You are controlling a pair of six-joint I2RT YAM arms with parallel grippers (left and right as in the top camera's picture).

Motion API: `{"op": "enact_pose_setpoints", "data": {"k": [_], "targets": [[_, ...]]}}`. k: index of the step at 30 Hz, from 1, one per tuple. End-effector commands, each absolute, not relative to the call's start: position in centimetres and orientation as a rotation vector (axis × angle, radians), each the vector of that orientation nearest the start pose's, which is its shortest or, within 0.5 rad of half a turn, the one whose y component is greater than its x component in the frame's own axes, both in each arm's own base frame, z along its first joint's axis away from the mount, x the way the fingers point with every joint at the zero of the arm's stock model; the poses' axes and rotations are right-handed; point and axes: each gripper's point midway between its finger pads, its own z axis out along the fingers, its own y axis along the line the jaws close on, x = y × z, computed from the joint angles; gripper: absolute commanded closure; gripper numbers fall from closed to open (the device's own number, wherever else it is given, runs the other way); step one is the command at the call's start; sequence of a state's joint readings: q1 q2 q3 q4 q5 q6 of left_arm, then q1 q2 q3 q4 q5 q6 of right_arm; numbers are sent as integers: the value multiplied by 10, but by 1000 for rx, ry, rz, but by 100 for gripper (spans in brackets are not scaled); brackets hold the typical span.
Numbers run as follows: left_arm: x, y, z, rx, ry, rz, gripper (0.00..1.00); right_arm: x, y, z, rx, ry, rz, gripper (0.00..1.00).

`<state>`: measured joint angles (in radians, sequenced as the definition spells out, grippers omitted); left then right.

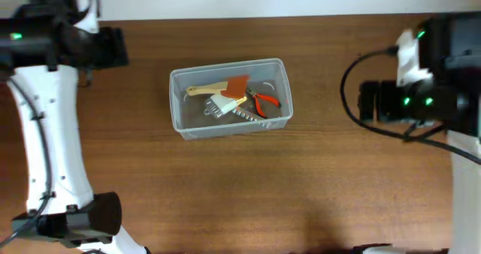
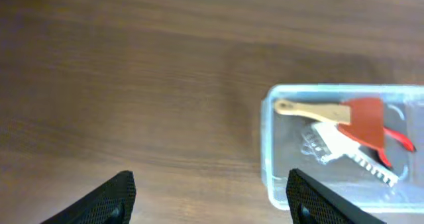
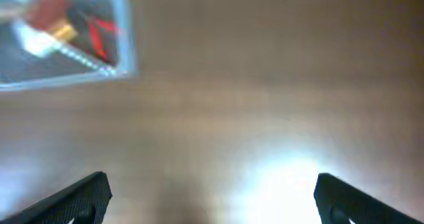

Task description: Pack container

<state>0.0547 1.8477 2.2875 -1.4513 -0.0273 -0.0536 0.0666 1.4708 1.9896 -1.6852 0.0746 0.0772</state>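
left arm (image 1: 41,126) laid along the 9 o'clock edge in overhead view, right arm (image 1: 425,96) folded at 3 o'clock, left gripper (image 2: 211,196) held with jaws part open, empty, right gripper (image 3: 212,192) jaws spread wide, empty

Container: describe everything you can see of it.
The container is a grey, opaque plastic tub, rectangular with rounded corners and a rim. It sits open-topped and upright on the wooden table, slightly skewed. Inside lie a wooden-handled red scraper, a white comb-like tool and red-handled pliers. Nothing else touches it.
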Motion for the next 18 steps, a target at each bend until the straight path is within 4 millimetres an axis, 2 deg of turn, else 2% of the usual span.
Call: {"op": "enact_pose_setpoints", "data": {"k": [1,3,6,8,11,12,13,16,18], "targets": [[422,12,271,-119,2676,38,25,243,-8,314,130,2727,-144,1],[420,5,240,-107,2721,33,25,227,-9,311,136,2701,-138,1],[409,-1,211,-88,2744,31,25,210,-13,302,139,2704,-160,2],[396,-1,201,-85,2737,30,25,200,-15,290,139,2732,-175,1],[374,-1,198,-84,2706,28,25,190,-15,272,186,2776,-177,1],[362,1,200,-86,2682,36,25,187,-16,259,187,2803,-183,1],[355,2,201,-88,2671,41,25,187,-16,256,187,2809,-184,1],[327,10,208,-103,2625,96,25,189,-15,229,248,2846,-186,1],[317,14,211,-112,2608,123,25,193,-15,219,252,2849,-187,1]]}}
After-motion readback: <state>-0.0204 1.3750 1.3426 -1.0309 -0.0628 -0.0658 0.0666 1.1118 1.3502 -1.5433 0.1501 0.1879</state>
